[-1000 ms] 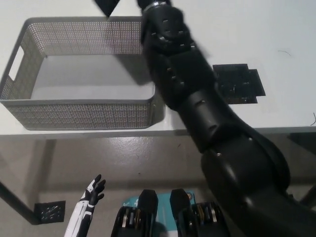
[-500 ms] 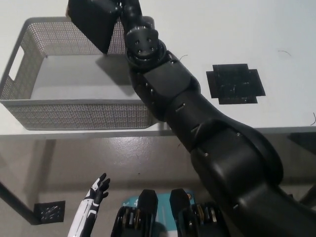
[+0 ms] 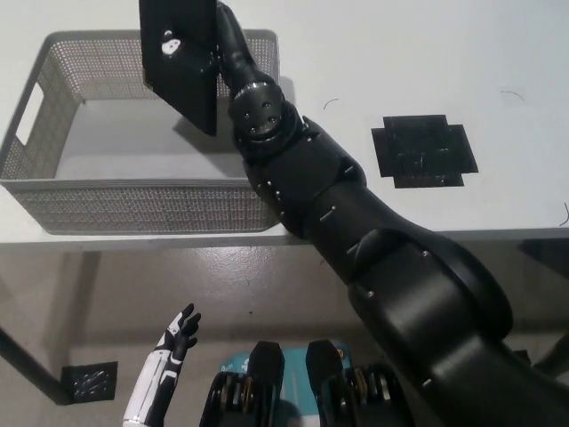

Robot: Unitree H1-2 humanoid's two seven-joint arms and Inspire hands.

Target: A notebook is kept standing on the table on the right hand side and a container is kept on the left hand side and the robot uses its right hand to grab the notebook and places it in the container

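Compared with one second ago, when only a corner of the notebook (image 3: 180, 64) showed at the top edge, the black cover now hangs in fuller view above the right half of the container (image 3: 53, 191), and the right arm reaches further to the robot's left. Right hand (image 3: 220, 46): closed on the notebook's right edge, mostly hidden behind cover and wrist, so the exact finger placement cannot be told. The notebook is held tilted, its lower corner pointing down toward the container floor; whether it already touches that floor cannot be told. Judged from this, the carry is nearly complete and lowering and release remain. The container is a grey mesh basket with a handle slot in its left wall, standing on the white table (image 3: 427, 53) near the front edge. Its right wall lies just beside the forearm and is the likeliest obstruction during descent. A black cross-shaped mat (image 3: 424, 151) lies on the table well apart to the right. Left hand (image 3: 180, 331): resting low beside the body below the table edge, fingers apart, holding nothing
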